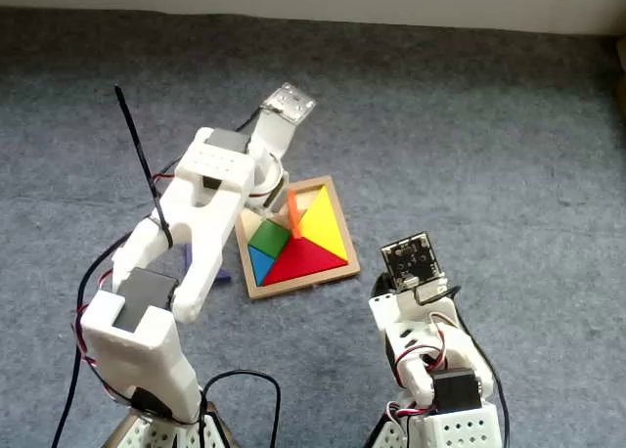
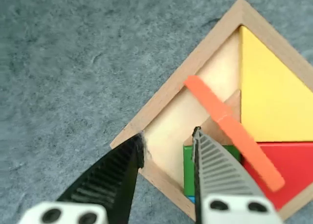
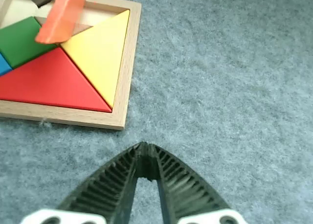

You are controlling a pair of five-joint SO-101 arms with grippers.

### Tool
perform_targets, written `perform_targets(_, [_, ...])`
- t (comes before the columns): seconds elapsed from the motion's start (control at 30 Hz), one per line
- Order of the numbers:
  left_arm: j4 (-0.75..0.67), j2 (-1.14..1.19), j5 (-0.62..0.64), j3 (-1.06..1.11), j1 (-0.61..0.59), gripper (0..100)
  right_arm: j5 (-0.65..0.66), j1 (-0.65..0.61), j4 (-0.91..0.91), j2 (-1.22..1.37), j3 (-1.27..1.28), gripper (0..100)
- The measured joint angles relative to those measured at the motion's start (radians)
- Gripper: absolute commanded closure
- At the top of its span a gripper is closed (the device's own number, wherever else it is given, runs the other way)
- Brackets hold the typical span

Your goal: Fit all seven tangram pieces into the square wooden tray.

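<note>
Puts the square wooden tray mid-floor, with the yellow triangle and red triangle seated flush on the right and near sides, and the green square and blue triangle to their left. Leaves the far-left floor bare. Shows the orange piece not lying flat but tilted, propped on a pale tan shape, probably for want of a matching slot. Hangs the left end effector spread wide and gripping nothing at the tray's left corner, seemingly placed to nudge or re-take that piece. Parks the right end effector closed and empty over the grey floor, near-right of the tray, apparently to stay out of the way.
</note>
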Motion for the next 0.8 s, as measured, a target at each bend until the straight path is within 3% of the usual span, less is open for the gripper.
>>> perform_targets(0.8, [0.086,0.0,0.018,-0.003,0.06,83,0.0,0.0,0.0,0.0,0.0,99.2])
